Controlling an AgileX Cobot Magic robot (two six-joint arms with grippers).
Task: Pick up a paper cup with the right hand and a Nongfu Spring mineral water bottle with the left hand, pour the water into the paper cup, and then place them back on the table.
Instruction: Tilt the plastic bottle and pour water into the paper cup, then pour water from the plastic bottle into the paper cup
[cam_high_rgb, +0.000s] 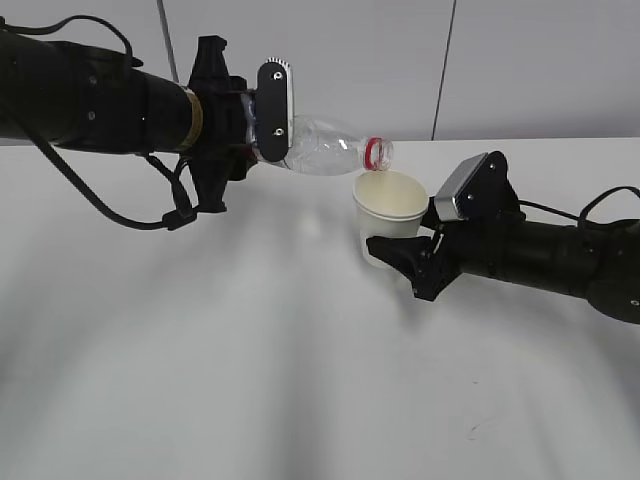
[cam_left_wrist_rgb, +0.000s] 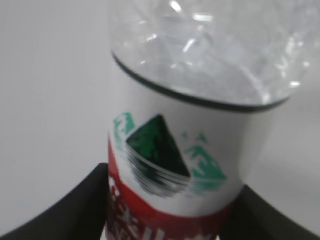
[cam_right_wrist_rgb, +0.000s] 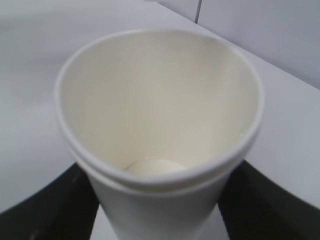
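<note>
- Plainly, the Nongfu Spring mineral water bottle (cam_high_rgb: 315, 147) is held in the air above the table (cam_high_rgb: 200, 350), tipped near level, with its red neck ring just over the rim of the paper cup (cam_high_rgb: 392, 215).
- Fingers of the left hand (cam_high_rgb: 250, 130) are closed around the bottle's labelled lower body; in the left wrist view they sit dark on either side of the label (cam_left_wrist_rgb: 170, 170).
- Thin clear plastic like this probably dents under a hard squeeze, so the stiffer labelled band looks the sounder place to hold; the bottle appears nearly empty, hence likely light.
- Fingers of the right hand (cam_high_rgb: 405, 255) clasp the cup by its lower wall, holding it upright and clear of the table, just below the bottle's mouth.
- Paper walls are soft and crush easily, and a cup gets heavier as water arrives; a low, gentle hold under the rolled rim suits it.
- Looking into the cup (cam_right_wrist_rgb: 160, 125) from the right wrist view, I cannot tell whether water is inside.
</note>
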